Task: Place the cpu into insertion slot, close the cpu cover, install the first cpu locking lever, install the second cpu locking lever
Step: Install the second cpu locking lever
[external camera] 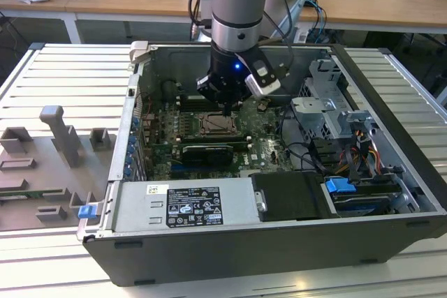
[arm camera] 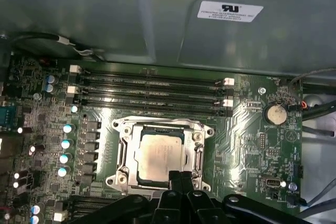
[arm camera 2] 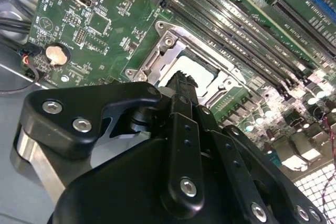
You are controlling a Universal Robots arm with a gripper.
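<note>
One open computer case on a slatted bench, motherboard exposed. Item: cpu, pale metal face up, seated in the insertion slot; also seen in the second wrist view. Item: cpu cover, silvery frame lying around the chip. Item: gripper, fingers drawn narrow together, tips at the near edge of the chip; nothing visibly held. In the exterior view the gripper hangs directly over the socket. Four memory slots just beside the socket.
</note>
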